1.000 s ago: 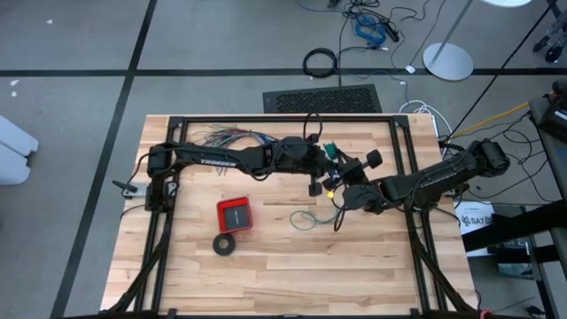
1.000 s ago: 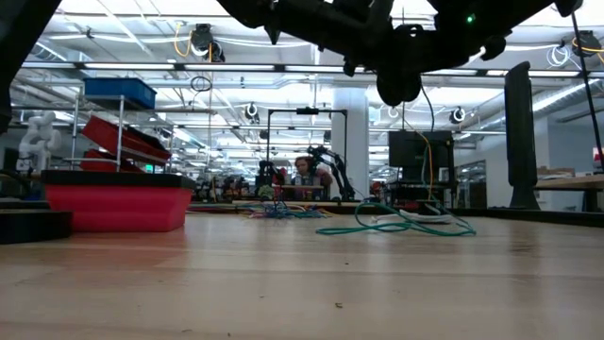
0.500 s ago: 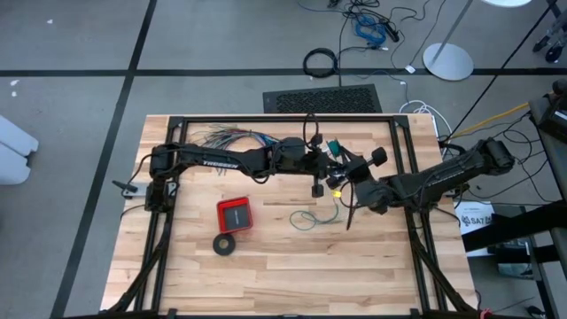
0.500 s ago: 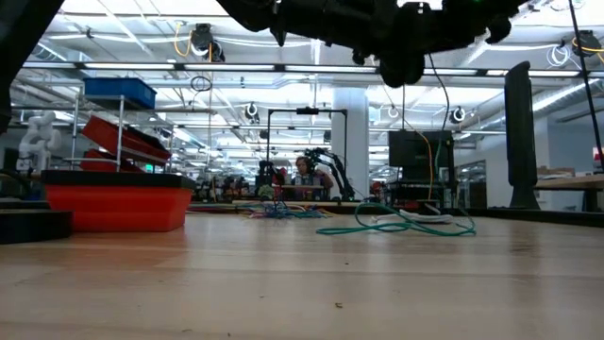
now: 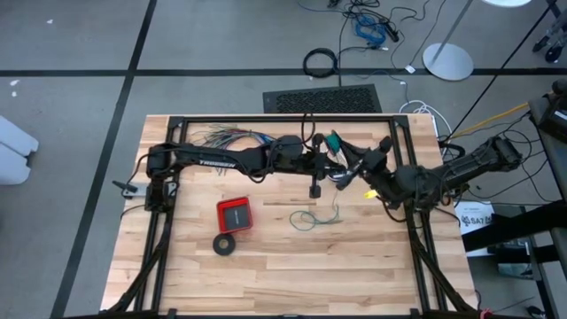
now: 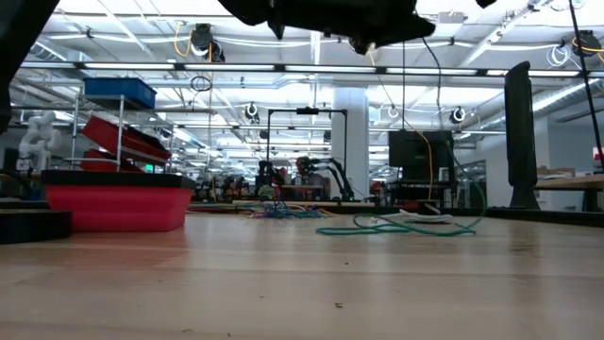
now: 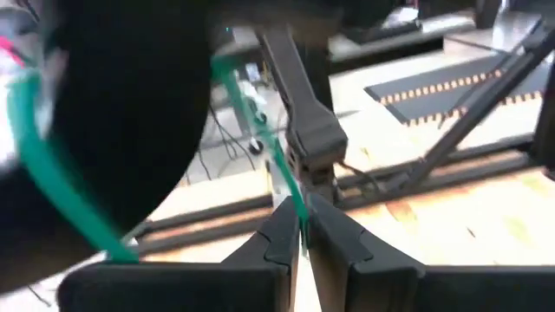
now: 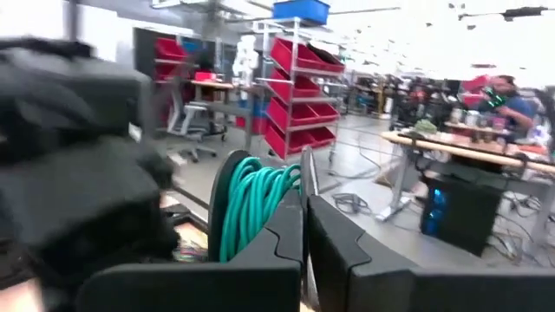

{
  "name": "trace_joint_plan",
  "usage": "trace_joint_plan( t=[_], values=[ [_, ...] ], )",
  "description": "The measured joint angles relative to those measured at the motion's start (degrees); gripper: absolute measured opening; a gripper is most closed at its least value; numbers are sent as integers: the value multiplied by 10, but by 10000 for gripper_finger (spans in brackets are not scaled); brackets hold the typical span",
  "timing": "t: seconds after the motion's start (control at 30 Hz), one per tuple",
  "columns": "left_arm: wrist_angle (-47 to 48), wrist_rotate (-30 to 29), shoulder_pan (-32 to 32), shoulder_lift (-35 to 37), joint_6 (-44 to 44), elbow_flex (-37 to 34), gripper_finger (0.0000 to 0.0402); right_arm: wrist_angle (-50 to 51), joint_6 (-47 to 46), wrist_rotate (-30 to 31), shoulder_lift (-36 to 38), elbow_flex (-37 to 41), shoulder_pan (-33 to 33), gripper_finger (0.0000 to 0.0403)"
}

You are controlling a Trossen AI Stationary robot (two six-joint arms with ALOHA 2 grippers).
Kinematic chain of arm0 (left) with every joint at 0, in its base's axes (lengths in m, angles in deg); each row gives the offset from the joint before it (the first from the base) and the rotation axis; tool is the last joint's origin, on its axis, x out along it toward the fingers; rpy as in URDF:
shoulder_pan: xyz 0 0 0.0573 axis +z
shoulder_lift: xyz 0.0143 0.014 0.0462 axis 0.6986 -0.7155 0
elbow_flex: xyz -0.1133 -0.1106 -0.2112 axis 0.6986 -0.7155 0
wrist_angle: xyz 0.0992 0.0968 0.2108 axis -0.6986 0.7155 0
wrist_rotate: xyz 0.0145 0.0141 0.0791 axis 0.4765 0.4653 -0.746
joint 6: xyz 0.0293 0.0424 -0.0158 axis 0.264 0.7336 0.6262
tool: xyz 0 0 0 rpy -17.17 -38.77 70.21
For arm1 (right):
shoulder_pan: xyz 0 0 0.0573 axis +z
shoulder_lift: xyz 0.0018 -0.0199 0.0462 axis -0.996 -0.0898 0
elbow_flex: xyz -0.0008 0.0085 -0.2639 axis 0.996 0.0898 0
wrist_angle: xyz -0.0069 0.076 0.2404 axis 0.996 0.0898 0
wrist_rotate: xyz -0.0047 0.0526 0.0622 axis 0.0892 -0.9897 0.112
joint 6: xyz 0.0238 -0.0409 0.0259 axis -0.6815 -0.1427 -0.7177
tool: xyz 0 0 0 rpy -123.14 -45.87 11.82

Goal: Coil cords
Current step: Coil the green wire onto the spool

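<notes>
The teal wire is partly wound into a small coil [image 8: 251, 204] held in the air beside my right gripper [image 8: 303, 217]. From there a strand [image 7: 260, 130] runs into my left gripper [image 7: 301, 227], which is shut on it. The two grippers meet above the table's middle, left [image 5: 328, 165] and right [image 5: 345, 156]. The remaining wire [image 5: 310, 218] lies in a loose loop on the table, and one strand [image 5: 337, 200] rises from it. A thin white cord [image 6: 420, 218] lies among the teal loops on the table. My left gripper pinches a single strand of the teal wire [image 7: 297, 208] between its two fingertips. The fingers point about level and lie across the strand, which runs on slanting up toward the other gripper, clear of the table. My right gripper is shut, and the coil's turns [image 8: 264, 186] lie against the outer side of one finger [image 8: 282, 234]. That finger hides whether any turn passes between the two. The coil stands upright, clear of the table.
A red box [image 5: 235, 214] and a black tape ring [image 5: 225, 245] sit toward the near left. A fan of many-coloured wires [image 5: 232, 136] lies at the far edge under my left arm. A black frame [image 5: 266, 119] borders the wooden table.
My right gripper has risen, rolling as it went and carrying the coil along. In the low view both grippers now sit higher. The strand rising from the loop on the table stands straighter.
</notes>
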Motion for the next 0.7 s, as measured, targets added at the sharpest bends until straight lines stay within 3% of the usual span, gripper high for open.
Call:
trace_joint_plan(
  t=[0.1, 0.33, 0.53, 0.7],
  values=[
    [18, 9, 1, -1, 4, 0, 30, -13, 14, -25, 3, 1, 13, 0],
    [25, 28, 14, -1, 17, 0, 30, -78, 84, -16, 14, 1, 59, 0],
    [-3, 121, 28, -1, 27, 0, 30, -127, 159, -8, 25, 1, 99, 0],
    [-11, 179, 45, -1, 29, 0, 30, -138, 198, 39, 40, 1, 123, 0]
  ],
)
